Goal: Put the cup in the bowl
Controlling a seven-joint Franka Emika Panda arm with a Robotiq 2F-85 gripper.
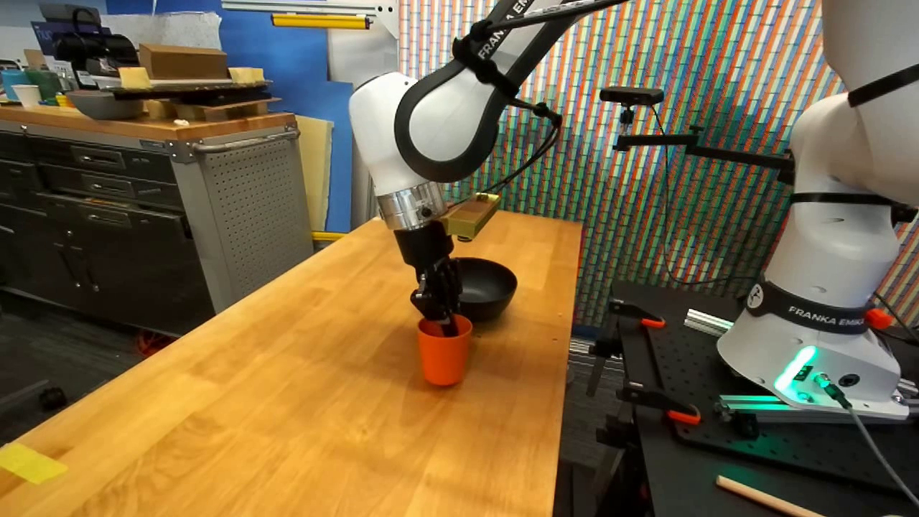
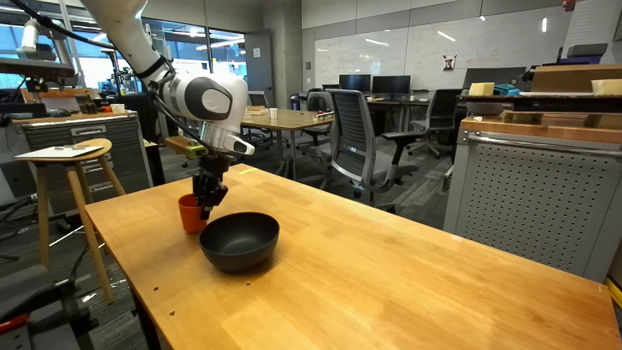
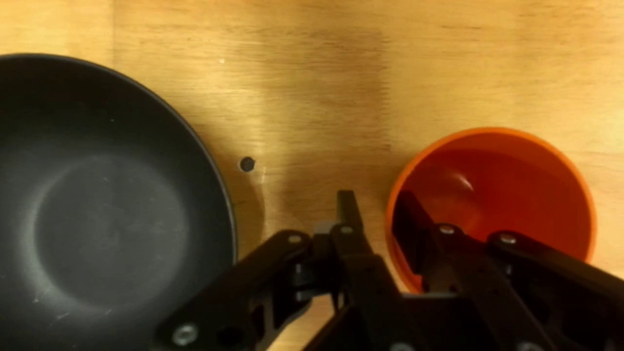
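The orange-red cup [image 1: 441,359] stands upright on the wooden table in both exterior views [image 2: 190,218]. In the wrist view the cup [image 3: 526,170] is on the right, seen from above. The black bowl [image 1: 490,287] stands close beside it, also upright [image 2: 239,253], and fills the left of the wrist view [image 3: 112,234]. My gripper [image 3: 374,197] [image 1: 446,323] points down over the cup's rim nearest the bowl. One finger is inside the cup and the other is outside. A gap shows between the outer finger and the cup wall, so the gripper is open [image 2: 204,210].
The table [image 1: 323,402] has a long edge on the robot-base side. A yellow tape strip [image 1: 32,463] is on the table's corner. A tool cabinet [image 1: 251,194] stands beyond the table. My arm's base [image 1: 811,337] is on a black stand.
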